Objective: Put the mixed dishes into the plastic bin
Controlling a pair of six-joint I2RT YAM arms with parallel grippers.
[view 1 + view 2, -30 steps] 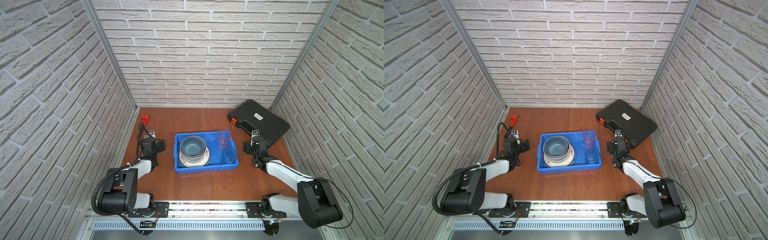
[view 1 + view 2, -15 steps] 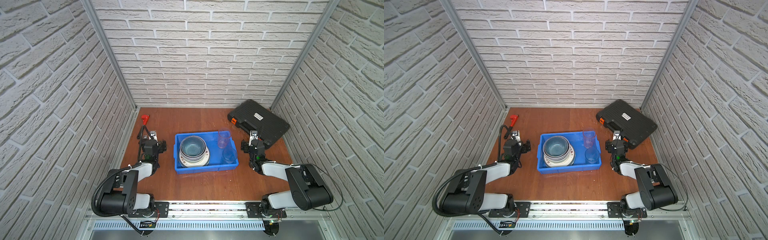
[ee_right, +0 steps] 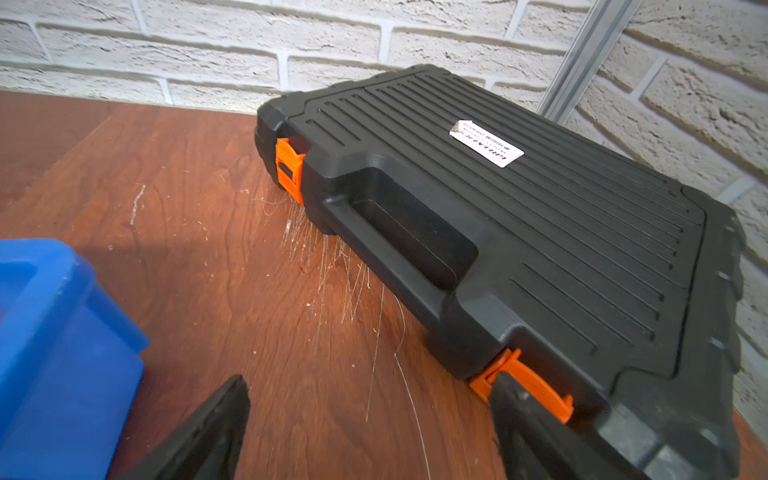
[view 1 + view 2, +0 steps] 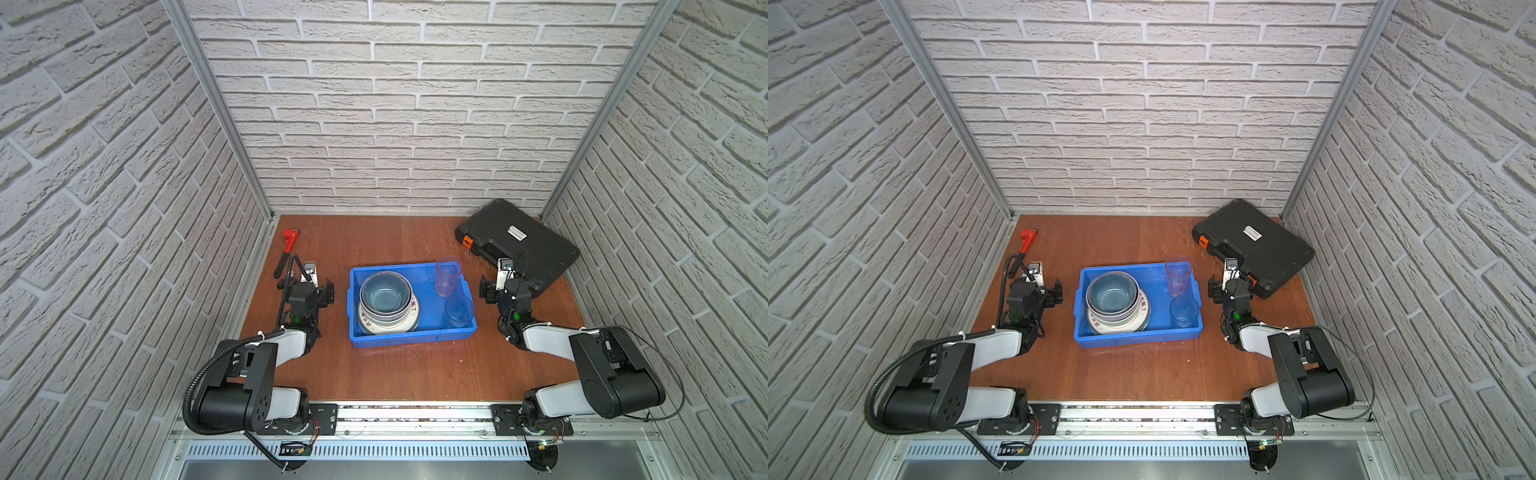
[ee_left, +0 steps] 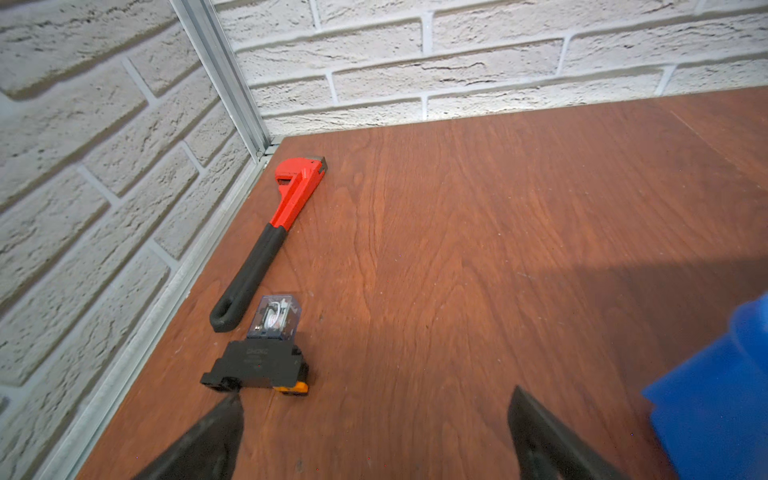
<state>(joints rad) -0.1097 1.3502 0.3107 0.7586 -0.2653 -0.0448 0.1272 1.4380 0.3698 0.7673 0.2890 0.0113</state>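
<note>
Two grippers, both spread wide, nothing between the jaws of either. Left gripper (image 5: 374, 399): bare wooden table (image 5: 457, 249) between its fingers. One fingertip is just beside a black relay socket (image 5: 257, 368) with a clear-capped relay (image 5: 274, 316) on it, contact unclear. Beyond the socket, red pipe wrench (image 5: 291, 199) flat on the table, head toward the corner. Blue plastic bin (image 5: 715, 407) just off its other finger, apart from it. Right gripper (image 3: 370, 380): bare table between fingers. One finger overlaps the near orange latch (image 3: 523, 386) of the black tool case (image 3: 519, 249), touching or not cannot tell. Bin corner near the other finger, not touching. In both top views the bin sits between the two grippers. It holds stacked bowls (image 4: 384, 293) on plates (image 4: 411, 316), plus two clear tumblers (image 4: 448, 276) on the side toward the right gripper, both upright.
</note>
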